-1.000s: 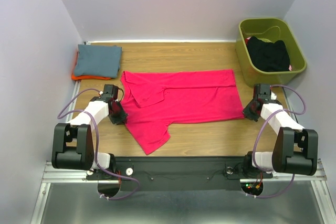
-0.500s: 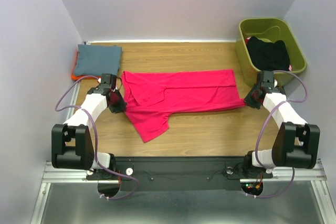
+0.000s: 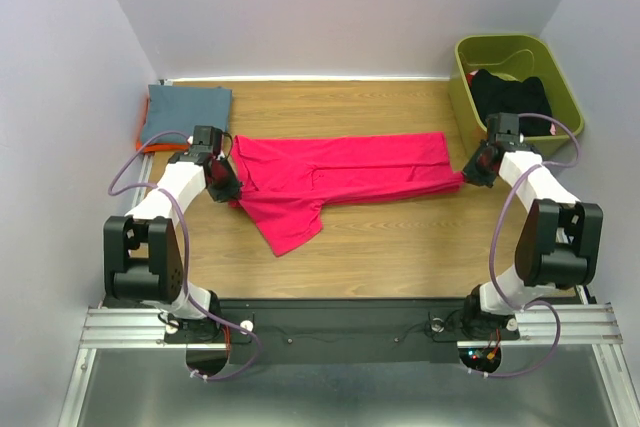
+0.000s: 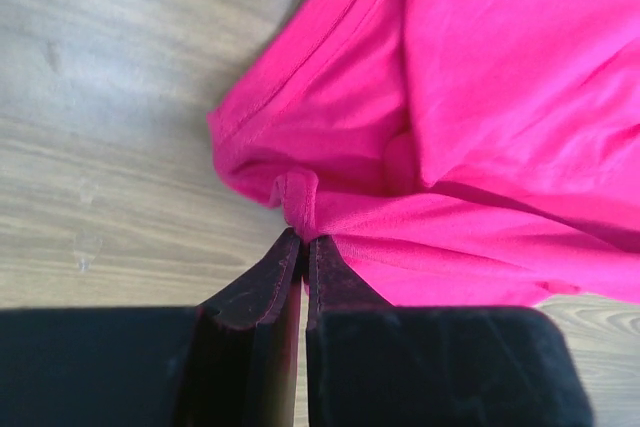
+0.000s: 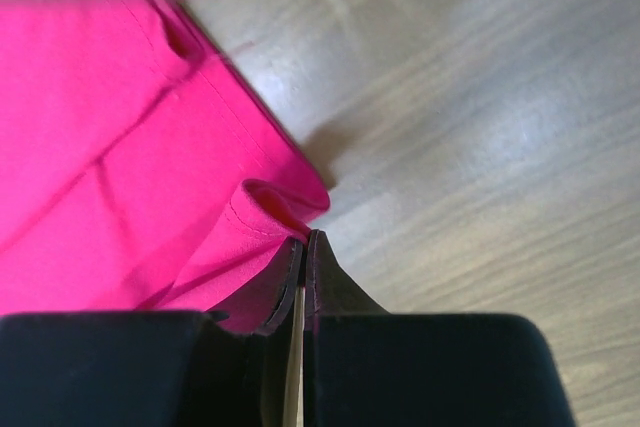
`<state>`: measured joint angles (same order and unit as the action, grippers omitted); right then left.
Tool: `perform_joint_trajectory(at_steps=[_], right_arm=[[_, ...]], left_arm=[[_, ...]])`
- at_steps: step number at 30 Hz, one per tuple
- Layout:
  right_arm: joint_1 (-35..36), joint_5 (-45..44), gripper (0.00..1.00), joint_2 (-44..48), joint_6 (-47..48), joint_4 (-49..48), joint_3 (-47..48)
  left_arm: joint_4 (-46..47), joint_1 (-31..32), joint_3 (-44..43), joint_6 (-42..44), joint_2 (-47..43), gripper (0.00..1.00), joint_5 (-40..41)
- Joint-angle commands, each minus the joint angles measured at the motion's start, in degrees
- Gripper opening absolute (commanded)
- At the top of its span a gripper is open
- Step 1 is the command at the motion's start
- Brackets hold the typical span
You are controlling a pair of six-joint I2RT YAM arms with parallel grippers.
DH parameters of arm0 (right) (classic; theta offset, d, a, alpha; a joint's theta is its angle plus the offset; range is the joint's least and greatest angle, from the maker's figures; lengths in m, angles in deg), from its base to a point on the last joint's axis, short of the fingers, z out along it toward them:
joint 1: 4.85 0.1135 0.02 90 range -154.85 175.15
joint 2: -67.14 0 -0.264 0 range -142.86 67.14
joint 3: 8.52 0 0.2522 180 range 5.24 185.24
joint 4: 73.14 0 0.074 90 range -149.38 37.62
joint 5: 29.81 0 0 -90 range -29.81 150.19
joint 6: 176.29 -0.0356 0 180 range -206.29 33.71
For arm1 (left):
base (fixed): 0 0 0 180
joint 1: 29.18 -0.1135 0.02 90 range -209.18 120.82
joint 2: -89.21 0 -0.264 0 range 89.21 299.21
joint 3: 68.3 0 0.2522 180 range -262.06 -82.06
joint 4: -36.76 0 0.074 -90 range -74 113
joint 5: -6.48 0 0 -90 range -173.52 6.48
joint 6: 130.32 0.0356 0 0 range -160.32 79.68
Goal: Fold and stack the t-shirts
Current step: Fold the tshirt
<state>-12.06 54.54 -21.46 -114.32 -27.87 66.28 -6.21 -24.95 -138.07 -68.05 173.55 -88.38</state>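
A bright magenta-pink t-shirt [image 3: 340, 175] lies across the middle of the wooden table, its near half lifted and doubled toward the back. My left gripper [image 3: 231, 190] is shut on the shirt's left edge [image 4: 298, 197], the cloth bunched at its tips. On the other side, my right gripper [image 3: 470, 172] is shut on the hem corner [image 5: 268, 212]. A folded slate blue-grey t-shirt [image 3: 186, 113] rests on an orange one [image 3: 150, 144] at the back left. A black garment [image 3: 512, 99] sits in the bin.
An olive-green plastic bin [image 3: 515, 82] stands at the back right, close to my right arm. Grey walls close in the table on three sides. Bare wood [image 3: 400, 247] shows in front of the pink shirt.
Both grippers have moved away from me toward the back of the table, carrying the pink shirt's near edge over itself. The shirt now covers a narrower strip.
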Motion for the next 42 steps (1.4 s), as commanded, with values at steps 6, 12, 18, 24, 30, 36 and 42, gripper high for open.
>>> perform_joint_trajectory(at_steps=[6,12,18,24,30,36,42], right_arm=[[-0.5,0.7,0.04,-4.5,0.2,-1.4,4.2],[0.0,1.4,0.06,-6.2,-0.4,-2.8,4.3],[0.8,2.0,0.07,-7.5,-1.9,-5.5,3.1],[1.1,2.9,0.13,-7.8,-2.7,-7.8,2.6],[1.7,4.0,0.27,-7.6,-2.6,-8.8,3.0],[2.8,5.1,0.41,-4.6,-1.2,-8.8,3.4],[7.1,10.1,0.59,1.5,0.9,-8.8,3.1]], left_arm=[[2.5,-1.2,-4.5,1.4,4.1,0.00,0.2],[4.0,-1.7,-5.7,1.5,5.9,0.00,0.1],[6.0,-1.6,-6.0,1.4,7.2,0.00,-0.7],[7.6,-1.7,-5.4,1.4,7.9,0.00,-0.4],[9.0,-1.7,-5.3,0.8,8.1,0.09,-1.4],[8.9,-1.7,-6.4,0.5,6.7,0.41,-2.1],[7.1,-1.7,-6.8,0.6,0.1,0.70,-1.7]])
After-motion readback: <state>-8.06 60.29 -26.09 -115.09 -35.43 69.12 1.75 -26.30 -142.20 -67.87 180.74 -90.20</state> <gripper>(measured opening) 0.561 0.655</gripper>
